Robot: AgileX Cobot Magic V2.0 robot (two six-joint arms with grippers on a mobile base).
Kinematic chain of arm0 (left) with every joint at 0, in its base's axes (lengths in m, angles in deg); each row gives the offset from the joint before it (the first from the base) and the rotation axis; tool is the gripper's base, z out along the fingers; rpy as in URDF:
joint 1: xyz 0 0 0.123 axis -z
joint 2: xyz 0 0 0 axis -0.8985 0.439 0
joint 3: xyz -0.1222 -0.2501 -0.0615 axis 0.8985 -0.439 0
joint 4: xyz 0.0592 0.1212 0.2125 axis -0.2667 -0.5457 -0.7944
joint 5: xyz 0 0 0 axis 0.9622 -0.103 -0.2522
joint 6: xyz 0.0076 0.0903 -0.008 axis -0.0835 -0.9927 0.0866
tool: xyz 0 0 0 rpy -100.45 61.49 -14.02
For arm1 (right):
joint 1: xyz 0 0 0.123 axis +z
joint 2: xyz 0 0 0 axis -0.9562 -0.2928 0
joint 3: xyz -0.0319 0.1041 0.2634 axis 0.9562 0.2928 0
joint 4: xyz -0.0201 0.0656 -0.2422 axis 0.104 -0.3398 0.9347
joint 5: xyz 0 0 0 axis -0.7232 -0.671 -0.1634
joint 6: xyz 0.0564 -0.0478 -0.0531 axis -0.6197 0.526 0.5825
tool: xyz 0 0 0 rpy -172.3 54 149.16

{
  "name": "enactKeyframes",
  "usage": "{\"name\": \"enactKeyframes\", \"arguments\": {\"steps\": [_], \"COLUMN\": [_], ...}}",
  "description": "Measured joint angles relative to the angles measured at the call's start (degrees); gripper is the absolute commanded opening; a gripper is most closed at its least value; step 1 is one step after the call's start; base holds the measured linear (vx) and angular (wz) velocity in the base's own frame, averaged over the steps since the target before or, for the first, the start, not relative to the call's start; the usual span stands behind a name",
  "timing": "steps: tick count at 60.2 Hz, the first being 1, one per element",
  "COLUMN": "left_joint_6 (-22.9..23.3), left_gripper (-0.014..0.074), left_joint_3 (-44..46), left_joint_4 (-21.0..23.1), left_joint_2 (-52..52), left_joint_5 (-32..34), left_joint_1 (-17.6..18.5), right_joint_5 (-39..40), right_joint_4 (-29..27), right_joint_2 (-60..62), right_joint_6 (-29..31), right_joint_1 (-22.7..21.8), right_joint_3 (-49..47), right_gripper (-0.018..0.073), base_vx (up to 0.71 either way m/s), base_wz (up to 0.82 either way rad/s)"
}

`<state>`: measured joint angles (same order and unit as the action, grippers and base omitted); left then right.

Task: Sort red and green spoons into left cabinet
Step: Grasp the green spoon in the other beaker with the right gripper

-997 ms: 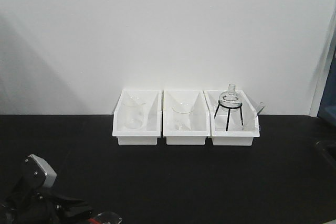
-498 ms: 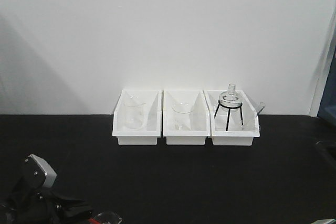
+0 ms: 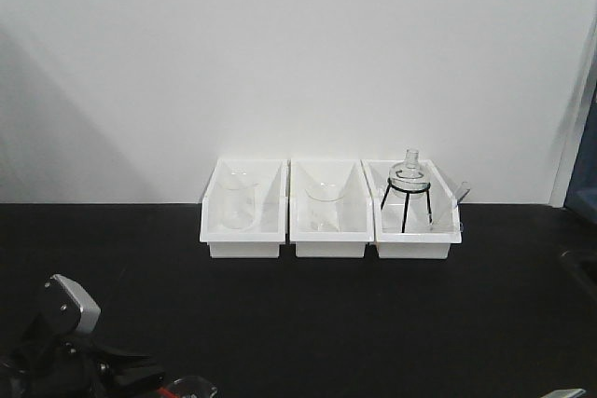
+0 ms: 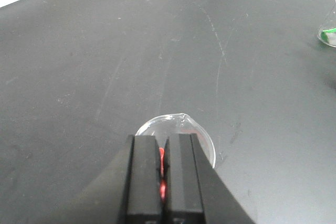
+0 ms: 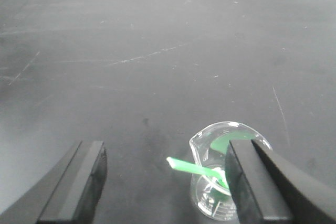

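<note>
The left arm point(image 3: 61, 347) is held low. The jaws of the left gripper point(image 4: 163, 142) are squeezed together on the red spoon point(image 4: 161, 157). The right gripper point(image 5: 165, 148) is tipped downward, with its jaws spread wide apart.

Matte black tabletop point(image 5: 131, 51) carried faint pale scratches. Slim red plastic spoon point(image 4: 161, 174) showed within the black left gripper point(image 4: 162, 141). Slim green plastic spoon point(image 5: 191, 167) sat in a colourless clear glass beaker point(image 5: 207, 203). Three white plastic bins point(image 3: 242, 235), thin black wire tripod point(image 3: 407, 204) and wall point(image 3: 280, 44) of plain white were noted.
</note>
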<state>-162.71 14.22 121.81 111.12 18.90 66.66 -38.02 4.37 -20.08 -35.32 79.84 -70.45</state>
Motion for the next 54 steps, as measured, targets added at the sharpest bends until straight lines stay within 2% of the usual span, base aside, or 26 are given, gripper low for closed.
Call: {"name": "enactKeyframes", "arguments": {"steps": [8,14,31,54], "left_joint_6": [0.0,0.0,0.0,0.0], "left_gripper": [-0.0004,-0.0004,-0.0004,-0.0004], "left_joint_3": [0.0,0.0,0.0,0.0], "left_joint_4": [0.0,0.0,0.0,0.0], "left_joint_2": [0.0,0.0,0.0,0.0], "left_joint_5": [0.0,0.0,0.0,0.0], "left_joint_1": [0.0,0.0,0.0,0.0], "right_joint_5": [1.6,2.7,3.9,4.2], "right_joint_4": [-0.9,-1.7,-3.5,-3.9], "right_joint_2": [-1.5,-2.4,-2.6,-2.6], "right_joint_6": [1.3,1.7,1.9,1.9], "right_joint_1": [0.0,0.0,0.0,0.0], "right_joint_3": [0.0,0.0,-0.1,-0.3], "right_gripper": [0.0475,0.0396,-0.0015,-0.0008], "base_vx": [0.0,0.0,0.0,0.0], "base_wz": [0.0,0.0,0.0,0.0]}}
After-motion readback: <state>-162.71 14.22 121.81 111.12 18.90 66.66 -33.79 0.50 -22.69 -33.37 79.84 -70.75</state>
